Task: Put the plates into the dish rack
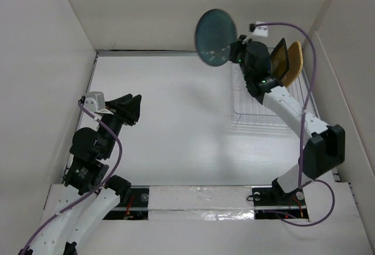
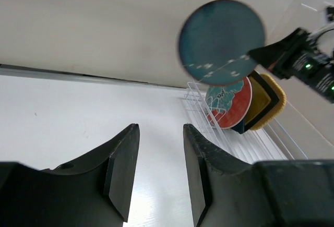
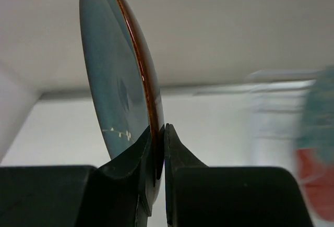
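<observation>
Rack (image 1: 253,113) partly hidden | right pincer (image 3: 158,137) nips teal plate (image 1: 215,37) | left pincer (image 2: 160,133) part-open, empty

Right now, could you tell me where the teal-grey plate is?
The teal-grey plate is pinched in the right gripper, raised at the top of the overhead view, left of the dish rack.

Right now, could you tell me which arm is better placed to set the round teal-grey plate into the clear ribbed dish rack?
The right, probably. The right gripper holds the round teal-grey plate by its rim, up near the clear ribbed dish rack; the left gripper is open, empty, across the table.
</observation>
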